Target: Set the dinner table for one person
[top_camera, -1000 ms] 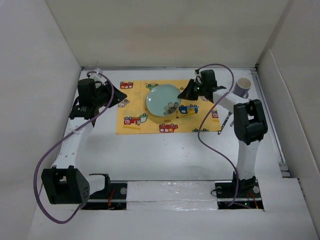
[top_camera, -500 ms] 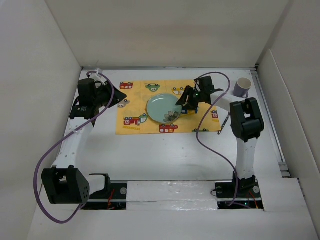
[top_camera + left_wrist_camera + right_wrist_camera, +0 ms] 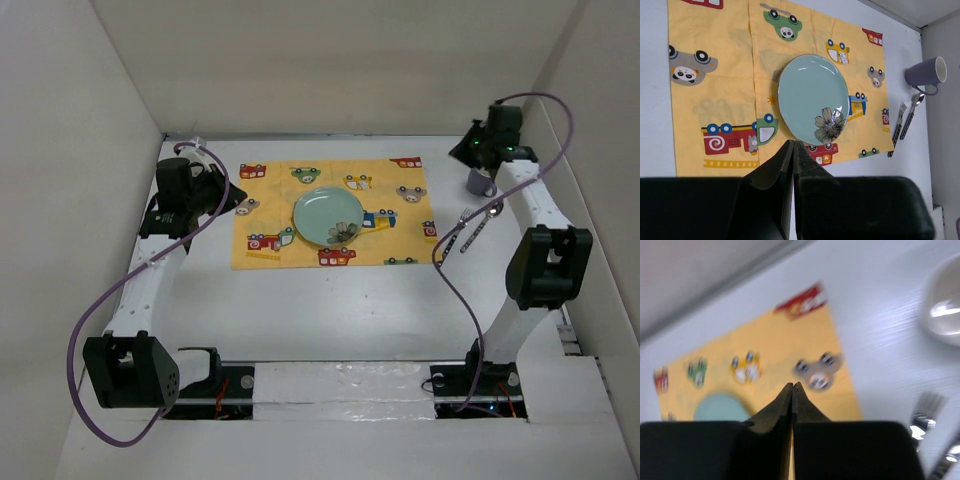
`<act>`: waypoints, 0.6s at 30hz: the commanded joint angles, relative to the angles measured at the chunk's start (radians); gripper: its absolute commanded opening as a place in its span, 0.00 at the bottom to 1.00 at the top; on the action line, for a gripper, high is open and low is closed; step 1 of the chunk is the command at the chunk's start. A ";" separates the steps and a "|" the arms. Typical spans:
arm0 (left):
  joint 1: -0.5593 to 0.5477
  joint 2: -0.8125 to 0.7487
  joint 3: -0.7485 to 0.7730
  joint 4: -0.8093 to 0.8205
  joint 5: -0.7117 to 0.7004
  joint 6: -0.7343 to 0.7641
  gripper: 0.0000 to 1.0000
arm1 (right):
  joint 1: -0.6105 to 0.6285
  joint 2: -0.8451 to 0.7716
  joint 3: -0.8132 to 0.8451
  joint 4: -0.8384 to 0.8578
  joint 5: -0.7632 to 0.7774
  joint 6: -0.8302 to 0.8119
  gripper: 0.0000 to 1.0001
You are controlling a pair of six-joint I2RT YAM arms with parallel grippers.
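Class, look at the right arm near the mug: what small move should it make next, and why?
Probably open the right gripper: its fingers are shut, and it hangs by the mug, which stands off the cloth beside the fork and spoon, while the plate already sits on the cloth.
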 commanded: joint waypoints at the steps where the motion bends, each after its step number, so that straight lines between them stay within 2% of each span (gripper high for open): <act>1: -0.001 -0.014 -0.007 0.003 -0.015 0.045 0.00 | -0.080 -0.031 0.072 -0.031 0.334 0.000 0.22; 2: -0.001 -0.015 -0.008 0.001 -0.013 0.047 0.06 | -0.124 -0.021 0.105 -0.043 0.356 0.005 0.37; 3: -0.001 -0.021 -0.018 -0.002 -0.012 0.054 0.25 | -0.161 0.052 0.173 -0.098 0.392 0.020 0.57; 4: -0.001 -0.021 -0.018 -0.002 -0.012 0.054 0.25 | -0.161 0.053 0.174 -0.130 0.393 0.020 0.57; 6: -0.001 -0.029 -0.024 0.000 -0.013 0.056 0.32 | -0.196 0.141 0.276 -0.177 0.405 0.017 0.60; 10: -0.001 -0.035 -0.039 0.001 -0.009 0.059 0.32 | -0.216 0.258 0.402 -0.284 0.420 -0.009 0.60; 18: -0.001 -0.021 -0.030 0.001 -0.006 0.056 0.32 | -0.226 0.352 0.458 -0.335 0.469 -0.026 0.57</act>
